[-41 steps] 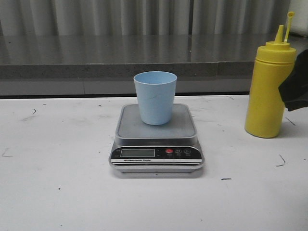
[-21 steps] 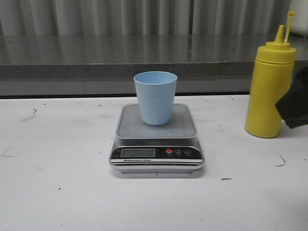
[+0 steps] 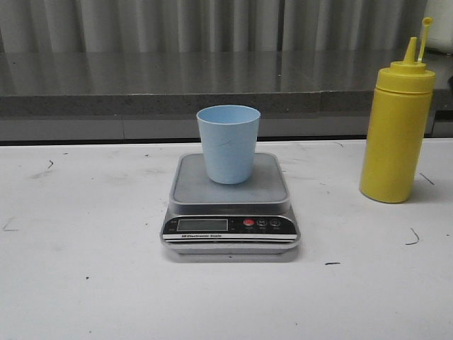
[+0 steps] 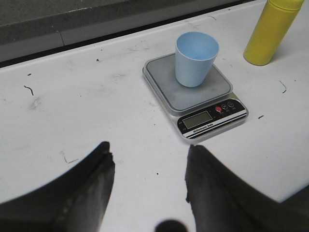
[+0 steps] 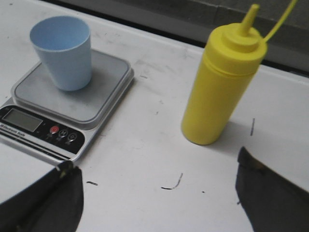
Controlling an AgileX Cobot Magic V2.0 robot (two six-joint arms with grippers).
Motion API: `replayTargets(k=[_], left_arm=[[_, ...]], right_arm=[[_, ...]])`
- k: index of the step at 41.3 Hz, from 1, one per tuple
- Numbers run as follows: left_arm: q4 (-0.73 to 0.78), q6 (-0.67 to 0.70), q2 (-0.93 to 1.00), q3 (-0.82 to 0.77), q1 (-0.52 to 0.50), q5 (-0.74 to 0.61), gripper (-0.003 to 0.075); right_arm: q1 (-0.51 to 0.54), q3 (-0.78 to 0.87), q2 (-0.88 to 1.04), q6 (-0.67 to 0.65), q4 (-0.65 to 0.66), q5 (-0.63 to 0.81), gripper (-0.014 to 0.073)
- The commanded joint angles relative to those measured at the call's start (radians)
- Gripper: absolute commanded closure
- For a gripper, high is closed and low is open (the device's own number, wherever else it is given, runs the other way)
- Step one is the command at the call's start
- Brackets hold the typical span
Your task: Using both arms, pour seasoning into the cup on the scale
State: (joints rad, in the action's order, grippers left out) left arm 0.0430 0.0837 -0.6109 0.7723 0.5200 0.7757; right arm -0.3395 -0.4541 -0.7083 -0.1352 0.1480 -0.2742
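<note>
The light blue cup [image 3: 228, 144] stands upright on the steel platform of the silver scale [image 3: 231, 216] at the table's middle. The yellow seasoning bottle [image 3: 396, 125] stands upright at the right, its thin cap hanging off the nozzle. Neither arm shows in the front view. In the left wrist view my left gripper [image 4: 148, 162] is open over bare table, short of the scale [image 4: 166, 95] and the cup [image 4: 195, 58]. In the right wrist view my right gripper [image 5: 154, 169] is wide open and holds nothing, with the bottle [image 5: 221, 87] and the scale [image 5: 101, 103] beyond it.
A grey ledge [image 3: 141, 92] and a corrugated wall run along the back of the white table [image 3: 85, 234]. Small black scuff marks dot the tabletop.
The black right gripper that stood beside the bottle at the right edge of the front view has drawn back out of that view. Bottle, cup and scale have not moved.
</note>
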Motion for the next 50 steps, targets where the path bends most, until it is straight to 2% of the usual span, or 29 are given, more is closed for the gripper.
replayTargets(k=[1,9,13,27,35,38,45,50], left_arm=[[-0.005,0.011,-0.001,0.026,0.0,-0.066,0.0374],[-0.005,0.011,-0.001,0.026,0.0,-0.066,0.0374],[-0.005,0.011,-0.001,0.026,0.0,-0.066,0.0374],[-0.005,0.011,-0.001,0.026,0.0,-0.066,0.0374],[-0.005,0.011,-0.001,0.026,0.0,-0.066,0.0374],[-0.005,0.011,-0.001,0.026,0.0,-0.066,0.0374],[-0.005,0.011,-0.001,0.026,0.0,-0.066,0.0374],[-0.005,0.011,-0.001,0.026,0.0,-0.066,0.0374]], right_arm=[[0.058,-0.034,0.064,0.016,-0.002,0.002,-0.006],[0.118,-0.034,0.146,0.038,-0.023,-0.048,-0.006],[0.089,-0.056,0.171,0.04,-0.044,-0.12,-0.006],[-0.087,-0.246,0.17,0.08,-0.072,-0.563,-0.006],[-0.105,-0.261,0.171,0.079,-0.142,-0.571,-0.0031],[-0.104,-0.261,0.171,0.079,-0.142,-0.557,0.0048],[-0.104,-0.261,0.171,0.079,-0.142,-0.527,0.0394],[-0.104,-0.261,0.171,0.079,-0.142,-0.52,0.0596]])
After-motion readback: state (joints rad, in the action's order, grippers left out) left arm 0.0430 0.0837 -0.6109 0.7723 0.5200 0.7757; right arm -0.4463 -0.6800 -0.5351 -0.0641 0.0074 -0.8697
